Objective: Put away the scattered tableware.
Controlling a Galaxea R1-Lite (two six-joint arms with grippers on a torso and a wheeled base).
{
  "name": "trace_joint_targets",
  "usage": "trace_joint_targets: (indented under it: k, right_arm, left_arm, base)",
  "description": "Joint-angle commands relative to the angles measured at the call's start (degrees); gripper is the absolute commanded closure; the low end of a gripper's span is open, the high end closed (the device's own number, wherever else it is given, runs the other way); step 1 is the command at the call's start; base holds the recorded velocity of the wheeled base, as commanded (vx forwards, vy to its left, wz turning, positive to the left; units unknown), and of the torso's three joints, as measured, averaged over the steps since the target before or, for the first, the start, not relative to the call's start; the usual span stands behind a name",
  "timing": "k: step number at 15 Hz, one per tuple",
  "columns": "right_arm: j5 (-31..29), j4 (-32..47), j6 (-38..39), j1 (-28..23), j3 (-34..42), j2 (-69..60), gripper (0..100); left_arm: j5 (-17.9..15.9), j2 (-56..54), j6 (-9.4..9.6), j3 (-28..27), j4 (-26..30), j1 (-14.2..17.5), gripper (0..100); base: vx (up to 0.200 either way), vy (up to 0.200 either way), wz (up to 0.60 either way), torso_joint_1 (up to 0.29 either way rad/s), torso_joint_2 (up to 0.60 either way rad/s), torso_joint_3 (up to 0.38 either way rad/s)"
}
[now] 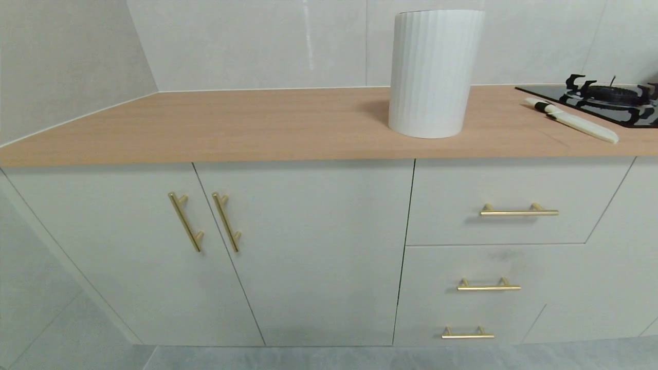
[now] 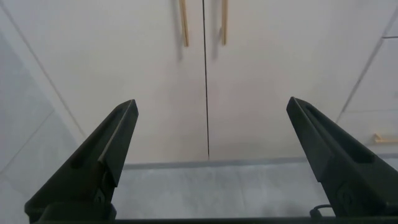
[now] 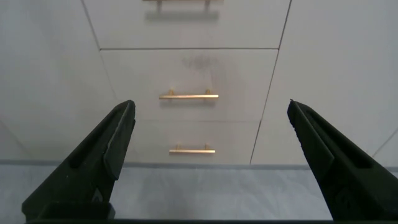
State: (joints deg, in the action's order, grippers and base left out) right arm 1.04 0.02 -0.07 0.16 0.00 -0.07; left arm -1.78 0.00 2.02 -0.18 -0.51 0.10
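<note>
Wood countertop (image 1: 231, 123) w/ white ribbed canister (image 1: 434, 72), white knife (image 1: 572, 121) & black hob (image 1: 611, 97) at right.

The bench (image 1: 231, 123) is warm tan with fine wood grain. The container (image 1: 432, 77) is white with vertical ribbing, the knife (image 1: 571, 119) cream with a black band, the hob (image 1: 611, 95) black. The cabinet doors (image 1: 308, 246) are pale grey-white, the handles (image 1: 519, 211) brass-gold, and the floor (image 1: 360, 357) mottled grey. The left tool (image 2: 211, 104) and right tool (image 3: 210, 106) are black.

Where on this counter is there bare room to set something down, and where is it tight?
Widest bare patch: the wooden countertop, from the left wall corner to the white ribbed container. A narrower bare strip lies between the container and the white knife. The right end is crowded: the knife lies close beside the stove.
</note>
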Motion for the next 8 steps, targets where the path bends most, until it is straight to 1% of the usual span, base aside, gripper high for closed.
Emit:
trace_joint_targets:
  k: [1,2,8]
  right_arm:
    - [0.0,0.0,0.0,0.0,0.0,0.2,0]
    - [0.0,0.0,0.0,0.0,0.0,0.2,0]
    - [0.0,0.0,0.0,0.0,0.0,0.2,0]
  left_arm:
    - [0.0,0.0,0.00,0.0,0.0,0.0,0]
    - [0.0,0.0,0.00,0.0,0.0,0.0,0]
    - [0.0,0.0,0.00,0.0,0.0,0.1,0]
  base:
    - [0.200,0.000,0.00,0.002,0.01,0.002]
    - [0.200,0.000,0.00,0.002,0.01,0.002]
    - [0.000,0.000,0.00,0.000,0.00,0.000]
